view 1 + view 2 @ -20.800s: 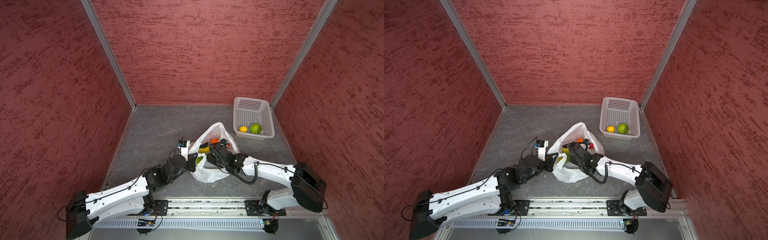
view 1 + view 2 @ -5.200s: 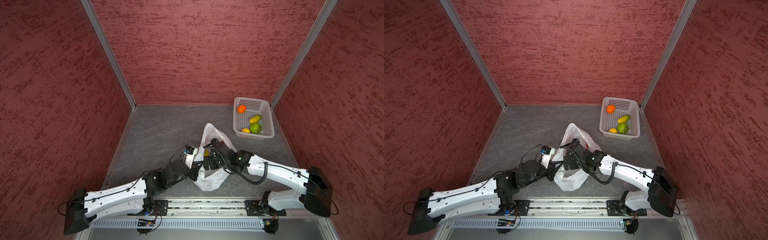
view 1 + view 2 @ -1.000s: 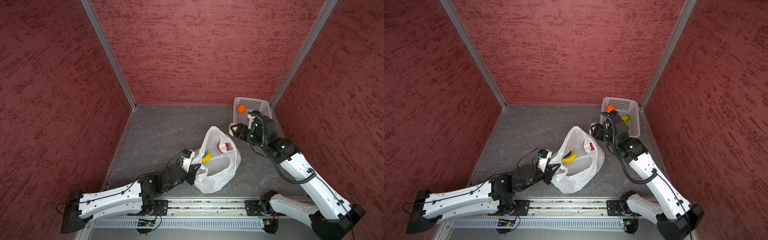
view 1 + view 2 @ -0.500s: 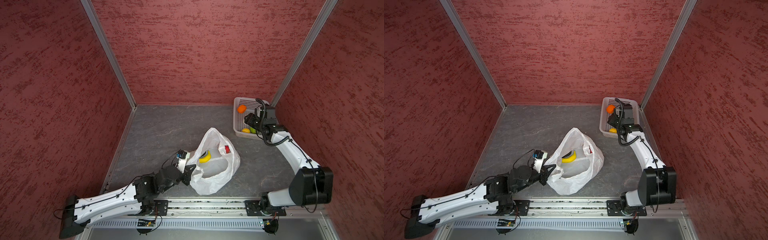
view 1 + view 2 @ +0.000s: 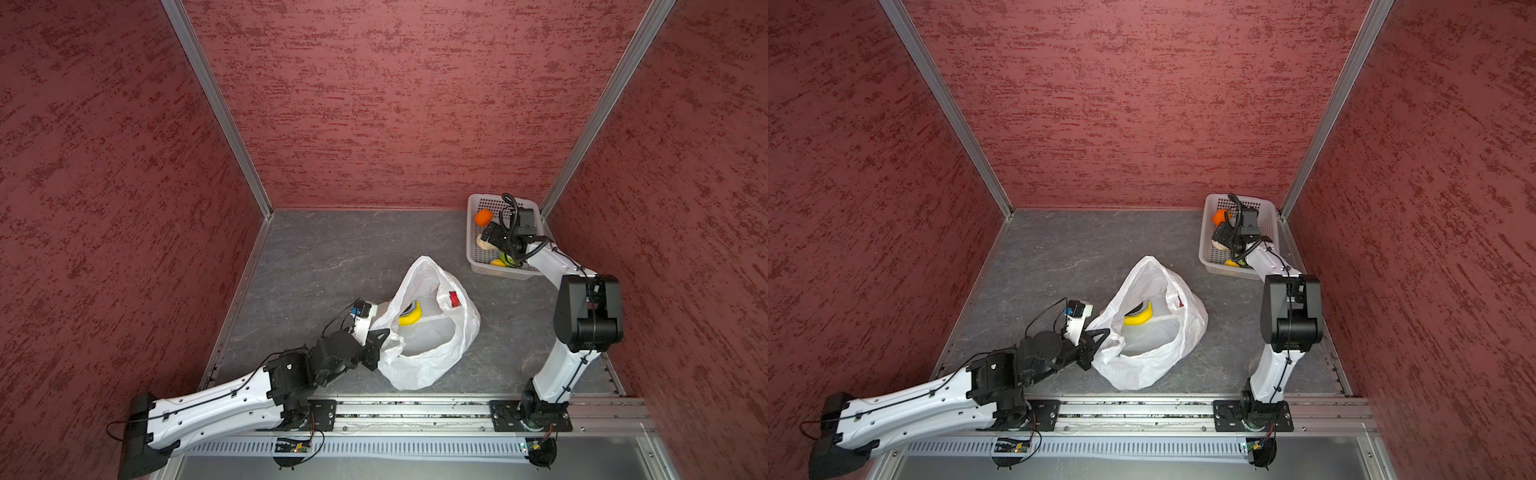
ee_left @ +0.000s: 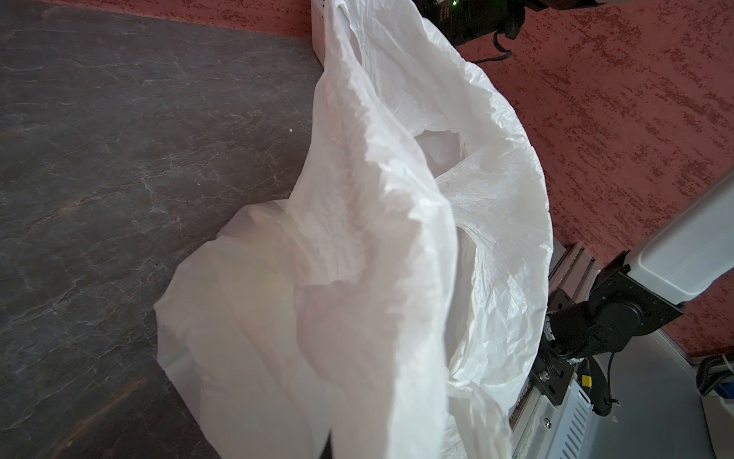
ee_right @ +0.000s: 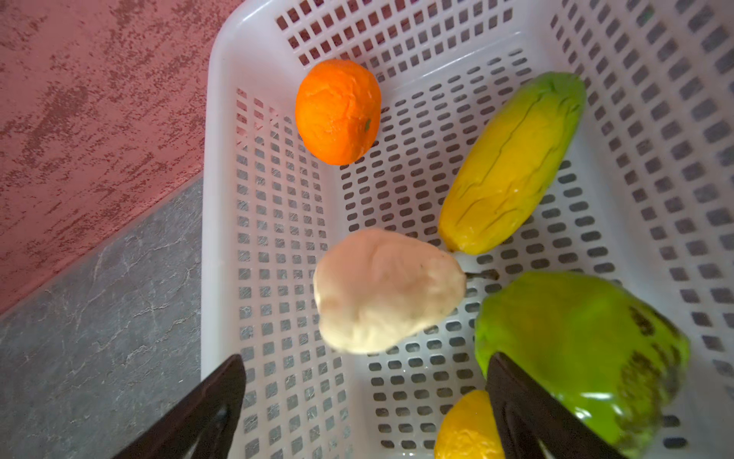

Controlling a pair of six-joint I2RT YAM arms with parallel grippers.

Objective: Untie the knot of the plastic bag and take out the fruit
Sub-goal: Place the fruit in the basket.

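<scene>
two pincers: left pincer [image 5: 379, 347] is clamping the rim of the plastic bag [image 5: 432, 365] (mouth gaping upward, long axis running front-to-back on the table [image 5: 332, 249]); right pincer [image 7: 365, 359] is hanging wide over beige fruit [image 7: 387, 290] in the basket [image 7: 210, 198].

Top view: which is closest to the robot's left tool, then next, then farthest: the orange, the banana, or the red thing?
1. The banana: inside the plastic bag, just past the left tool, which pinches the bag's edge.
2. The red thing: at the bag's far side.
3. The orange: in the basket by the back wall, farthest.
</scene>
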